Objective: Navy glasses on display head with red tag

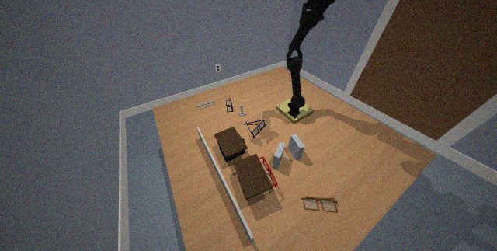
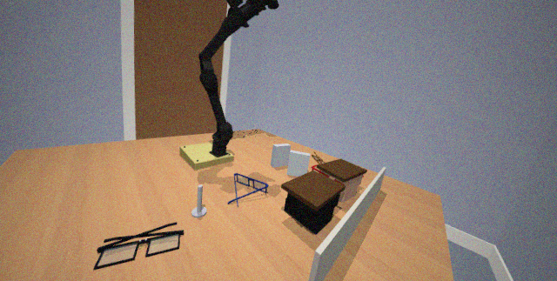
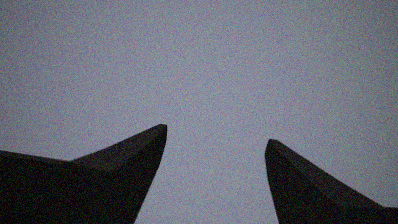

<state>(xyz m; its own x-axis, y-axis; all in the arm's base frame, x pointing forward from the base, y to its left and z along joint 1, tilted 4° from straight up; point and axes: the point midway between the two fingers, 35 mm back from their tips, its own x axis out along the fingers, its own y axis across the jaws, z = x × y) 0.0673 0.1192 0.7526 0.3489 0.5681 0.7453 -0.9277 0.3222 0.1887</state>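
My gripper (image 3: 216,139) is open and empty, raised high above the table; only wall shows between its fingers in the wrist view. The navy glasses (image 1: 255,122) (image 2: 248,194) rest on the wood table with their temples spread, between the arm's base and the display heads. One display head (image 1: 231,142) (image 2: 313,187) has a brown flat top and a black body, and bears no glasses that I can see. The other head (image 1: 253,177) (image 2: 341,169) has a brown top and a paler body; red glasses (image 1: 269,171) are at its front. I cannot make out a red tag on either head.
Two pale blocks (image 1: 278,155) (image 1: 296,147) stand in front of the heads. A long low white wall (image 1: 225,185) (image 2: 352,224) runs behind them. A small post (image 1: 241,110) (image 2: 199,198), black glasses (image 2: 165,232), thin grey glasses and brown glasses (image 1: 320,199) are also on the table.
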